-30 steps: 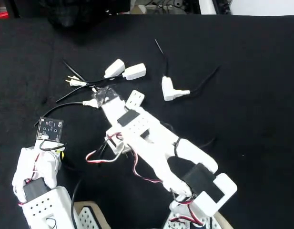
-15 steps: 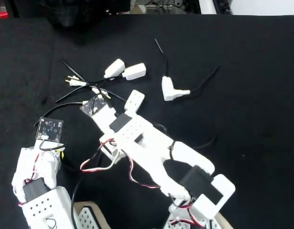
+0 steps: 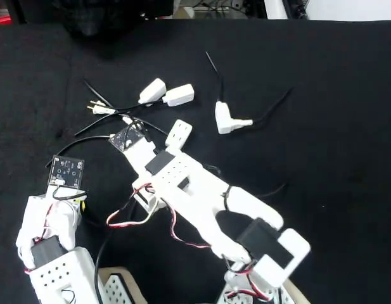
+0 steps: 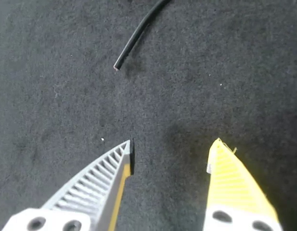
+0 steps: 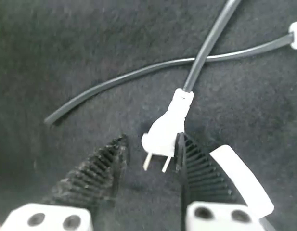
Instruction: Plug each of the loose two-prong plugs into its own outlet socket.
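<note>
Right claw [image 5: 151, 139] has swung left; its jaws straddle a white plug [image 5: 166, 129]

The high camera is fixed above the black worktop [image 3: 334, 177], looking steeply down from the arms' [image 3: 201, 190] side over the whole spread. Each wrist camera sits just behind its own jaws, aimed along them at the worktop and very near it. The right one's patch — a plug [image 5: 165, 132] and crossed cords [image 5: 114, 82] — lies left of centre in the high view.
</note>
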You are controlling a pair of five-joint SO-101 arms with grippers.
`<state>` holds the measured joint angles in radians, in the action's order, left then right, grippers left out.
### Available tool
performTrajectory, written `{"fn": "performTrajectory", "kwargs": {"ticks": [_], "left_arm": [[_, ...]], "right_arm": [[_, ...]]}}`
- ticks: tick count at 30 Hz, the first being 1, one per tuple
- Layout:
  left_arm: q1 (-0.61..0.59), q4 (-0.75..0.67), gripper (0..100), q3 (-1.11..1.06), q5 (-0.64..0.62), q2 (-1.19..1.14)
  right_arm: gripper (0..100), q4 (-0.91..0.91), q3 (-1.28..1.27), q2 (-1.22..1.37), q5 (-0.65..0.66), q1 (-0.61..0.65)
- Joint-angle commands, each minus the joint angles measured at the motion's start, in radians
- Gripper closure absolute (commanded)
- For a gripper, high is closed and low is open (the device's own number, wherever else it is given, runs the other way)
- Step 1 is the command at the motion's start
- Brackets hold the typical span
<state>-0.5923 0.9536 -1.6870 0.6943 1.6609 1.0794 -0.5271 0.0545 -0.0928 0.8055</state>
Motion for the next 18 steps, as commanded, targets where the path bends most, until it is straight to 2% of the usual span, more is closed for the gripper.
{"fn": "performTrajectory", "kwargs": {"ticks": [1,10,18], "left_arm": [[0.002,0.002,75,-0.021,-0.005,0.012],[0.002,0.002,75,-0.021,-0.005,0.012],[0.002,0.002,75,-0.021,-0.005,0.012]], "right_arm": [[84.7,-0.044,0.091,0.077,-0.043,-0.017],[85.3,-0.032,0.134,0.166,-0.043,-0.075],[95.1,-0.02,0.15,0.147,-0.041,-0.098]]}}
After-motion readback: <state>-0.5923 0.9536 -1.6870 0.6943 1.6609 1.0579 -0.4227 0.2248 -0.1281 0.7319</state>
